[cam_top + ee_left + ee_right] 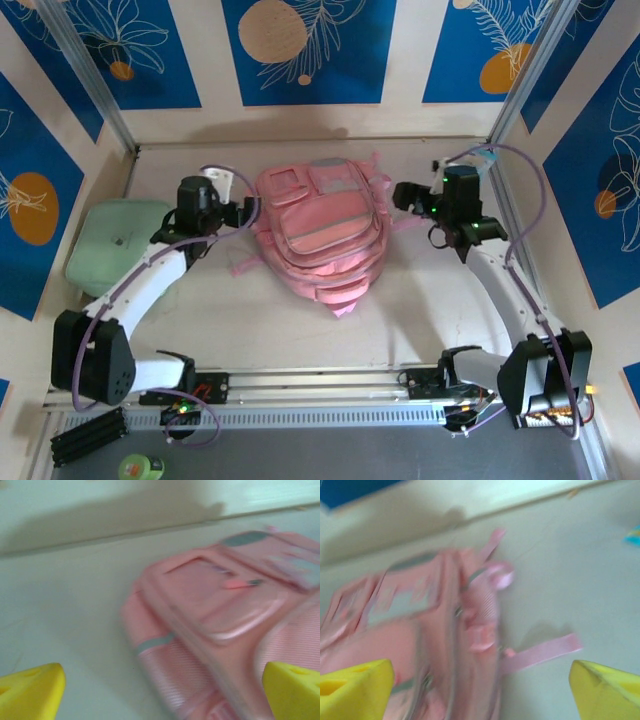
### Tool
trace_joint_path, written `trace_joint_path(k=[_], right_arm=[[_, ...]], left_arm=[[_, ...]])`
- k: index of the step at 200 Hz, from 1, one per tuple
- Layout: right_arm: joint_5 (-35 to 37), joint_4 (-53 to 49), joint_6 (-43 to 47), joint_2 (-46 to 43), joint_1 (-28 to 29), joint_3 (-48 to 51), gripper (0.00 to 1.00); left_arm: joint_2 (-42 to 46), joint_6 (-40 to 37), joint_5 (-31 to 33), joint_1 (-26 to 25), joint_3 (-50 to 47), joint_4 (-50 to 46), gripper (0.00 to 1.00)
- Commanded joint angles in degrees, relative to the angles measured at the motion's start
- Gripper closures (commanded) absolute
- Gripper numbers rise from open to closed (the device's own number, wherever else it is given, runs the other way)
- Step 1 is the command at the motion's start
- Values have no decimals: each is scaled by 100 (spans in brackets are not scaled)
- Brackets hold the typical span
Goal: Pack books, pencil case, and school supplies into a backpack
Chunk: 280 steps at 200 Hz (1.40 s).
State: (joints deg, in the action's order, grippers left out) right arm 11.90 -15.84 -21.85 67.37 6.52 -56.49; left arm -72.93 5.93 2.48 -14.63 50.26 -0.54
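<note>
We see the left gripper (243, 212) wide open. Its yellow fingers (31, 692) sit far apart at the two bottom corners of the left wrist view, with nothing clamped between them. The backpack (320, 235) lies flat on the table (300, 330) straight ahead of this gripper and off toward its right finger. From above, the fingertips are just beside the bag's left edge, and we cannot tell if they touch it. The left wrist view is blurred, but we make out pink front pockets and a grey strip on the bag's side ahead of the jaws.

The right gripper (405, 195) is also wide open and holds nothing. In the right wrist view its yellow fingers are spread to both bottom corners. The backpack is ahead of it, mostly on the left finger's side. A pink strap (540, 652) lies on the table ahead of the jaws, running from the bag toward the right finger. From above, this gripper is just beside the bag's upper right corner; we cannot tell whether they touch.

The two grippers face each other with the backpack between them. A green case (115, 245) lies behind the left gripper, close to it, on the side away from the bag
</note>
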Motion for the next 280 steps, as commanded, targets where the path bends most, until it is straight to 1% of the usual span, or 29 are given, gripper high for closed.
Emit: trace_joint_path(k=[1,15,37,59,72,81,101,119,143,162,173,188,202,231,242,253,263,271,280], right_arm=[[969,422,-360,-114,-461,377,5],[1137,656,-522,-155,-740,662,4],[1149,1293,-642,-283,-1083,1378,3],[1441,2226,-287,-343,-1095,2201,0],[1696,2548,-82,-289,-1065,2535,1],[1742,2642,63,-224,-1051,2664,1],[1696,2962,361,19,-968,2879,1],[1521,3519,597,260,-815,3044,1],[1235,4536,1023,530,-584,3286,1],[754,5143,1192,706,-533,3387,1],[592,5467,1280,845,-509,3434,1],[429,5882,1365,1087,-496,3480,1],[309,6062,1407,1319,-499,3478,1],[297,6649,1429,1850,-466,3557,1],[472,6880,1477,2009,-398,3579,1],[542,6639,1459,1953,-376,3520,1],[648,6685,1410,2004,-384,3487,1],[634,6469,1352,1976,-417,3417,1],[635,6552,1373,1997,-420,3427,1]], left_arm=[[260,1072,1232,326,-553,300,0],[408,1272,1640,503,-924,395,0],[652,1266,2176,691,-1556,805,0],[894,891,2413,768,-2267,1655,1],[954,571,2403,788,-2587,2079,1],[945,409,2377,808,-2733,2266,1],[757,6,2125,831,-2962,2822,1],[422,-367,1787,839,-3168,3699,1],[-153,-830,1104,873,-3420,5027,1],[-567,-884,444,943,-3461,5623,0],[-719,-960,159,942,-3450,5694,1],[-889,-1004,-48,952,-3492,5920,1],[-1050,-994,-154,997,-3538,6147,0],[-1516,-928,-303,1080,-3495,6498,0],[-1634,-893,-324,1124,-3446,6524,0],[-1702,-842,-288,1154,-3390,6491,0],[-1684,-831,-274,1157,-3327,6333,1],[-1689,-843,-309,1163,-3259,6203,1],[-1675,-879,-356,1157,-3181,6038,0]])
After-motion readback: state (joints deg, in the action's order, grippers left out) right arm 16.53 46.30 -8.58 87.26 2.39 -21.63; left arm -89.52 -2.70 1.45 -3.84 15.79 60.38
